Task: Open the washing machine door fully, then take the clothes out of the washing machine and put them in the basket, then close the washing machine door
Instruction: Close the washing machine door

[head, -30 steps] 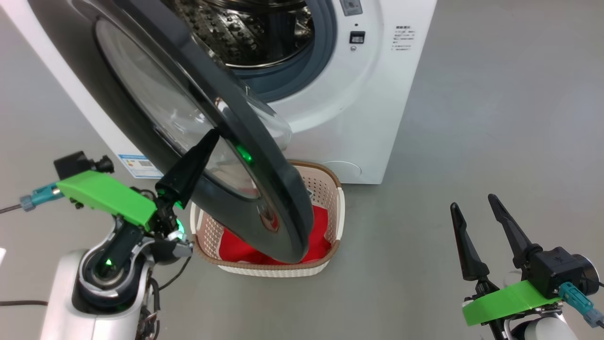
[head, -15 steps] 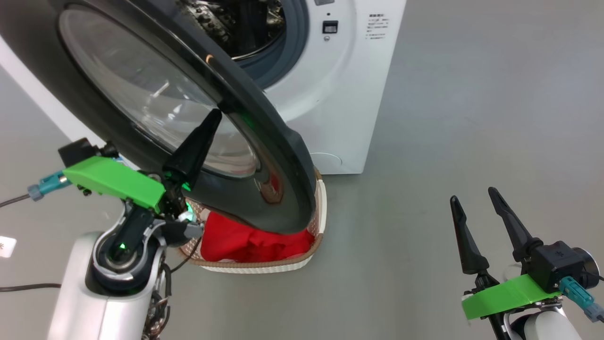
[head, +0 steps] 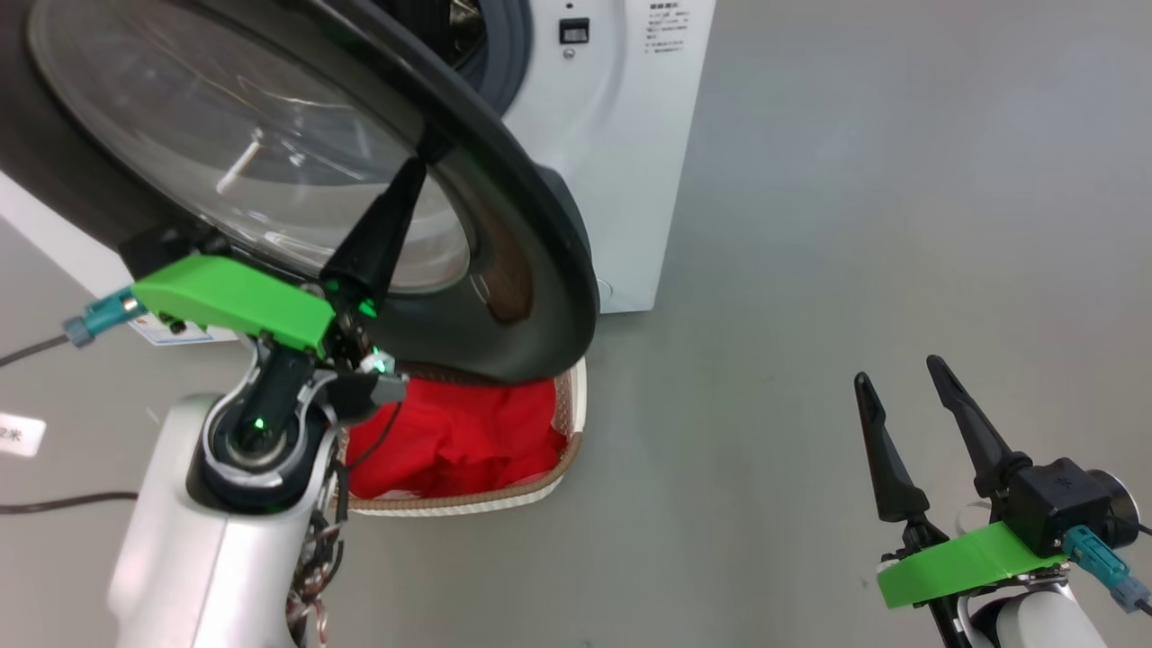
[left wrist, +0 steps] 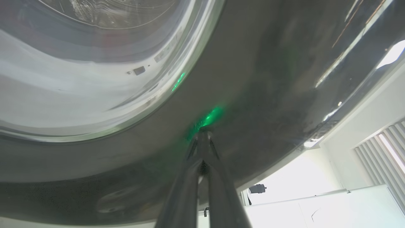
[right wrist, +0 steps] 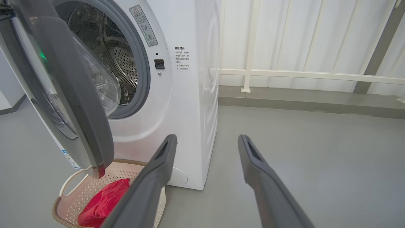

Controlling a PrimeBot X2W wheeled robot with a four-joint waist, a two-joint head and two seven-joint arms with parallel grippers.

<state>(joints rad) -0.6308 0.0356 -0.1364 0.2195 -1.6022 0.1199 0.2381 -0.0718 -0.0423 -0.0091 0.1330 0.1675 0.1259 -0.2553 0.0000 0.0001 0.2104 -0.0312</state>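
The washing machine door, glossy black with a clear bowl window, stands partly open in front of the white washing machine. My left gripper is shut and holds nothing. Its tips press on the door's black outer face, just beside the window rim, where the left gripper meets its own reflection. Red clothes lie in the cream basket on the floor, under the door's lower edge. My right gripper hangs open and empty at the lower right. Past the right gripper I see the door, the steel drum, the clothes and the basket.
Grey floor stretches open to the right of the machine. A dark cable and a white floor label lie at the left. A white railing runs along the wall behind the machine.
The door has swung further towards the machine's front with my left gripper still against it, and it now hides most of the drum. The head camera has turned. The right gripper has moved only a little.
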